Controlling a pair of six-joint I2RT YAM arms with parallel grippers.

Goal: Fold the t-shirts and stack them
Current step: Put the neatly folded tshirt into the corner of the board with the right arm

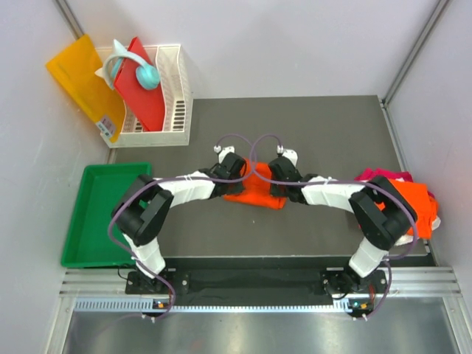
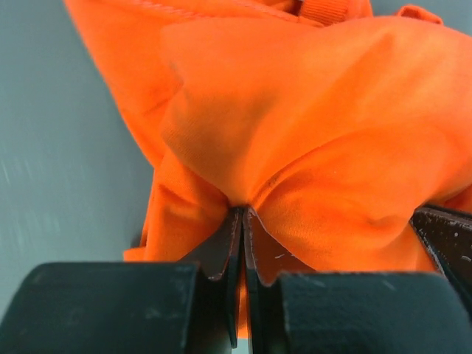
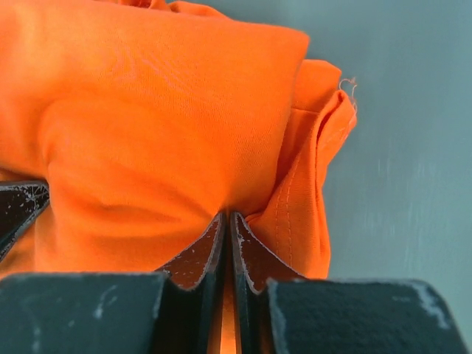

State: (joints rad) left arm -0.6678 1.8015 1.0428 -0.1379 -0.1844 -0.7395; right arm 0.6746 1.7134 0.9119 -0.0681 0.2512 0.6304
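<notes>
Soft matt cloth, scuffed black jaws, plastic and metal around a dull table.

The orange t-shirt [image 2: 310,133] is fine-knit cloth, matt and creased, with a stitched hem in the right wrist view. The jaws of the left gripper [image 2: 243,221] and right gripper [image 3: 227,225] are black, matt and speckled with pale scuffs. The table [image 1: 332,125] is dark grey, smooth and matt. The green tray [image 1: 96,221] looks like glossy plastic, the white basket [image 1: 177,110] like slotted plastic. The rail [image 1: 435,279] looks like pale metal.

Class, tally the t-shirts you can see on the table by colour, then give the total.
Orange t-shirts: 2 (centre orange t-shirt, right-edge orange t-shirt)
Magenta-pink t-shirt: 1
White t-shirt: 1
Total: 4
</notes>
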